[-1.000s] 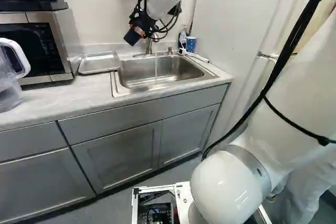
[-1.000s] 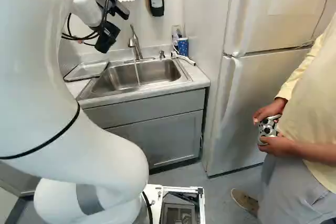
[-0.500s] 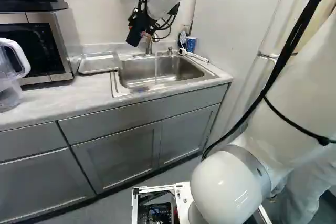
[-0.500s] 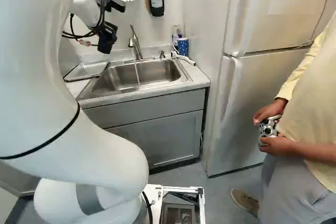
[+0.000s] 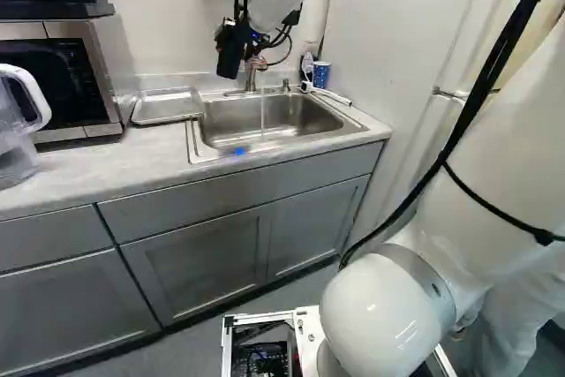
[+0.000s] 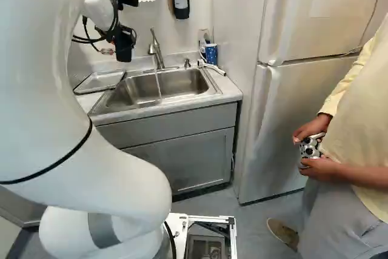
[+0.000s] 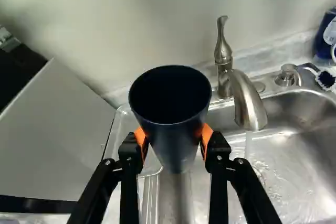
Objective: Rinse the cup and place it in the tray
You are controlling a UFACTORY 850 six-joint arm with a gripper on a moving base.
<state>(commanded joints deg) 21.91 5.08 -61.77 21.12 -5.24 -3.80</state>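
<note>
Counter [image 5: 97, 161] w/ microwave [image 5: 66, 72] nr tray [image 5: 166, 106]

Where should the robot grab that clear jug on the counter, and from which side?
By the white handle of the clear jug, probably from the side facing the sink. The handle loops out that way, slimmer than the wide body, so fingers could likely close across it. The gripper holds the dark cup, so that should go down first.
</note>
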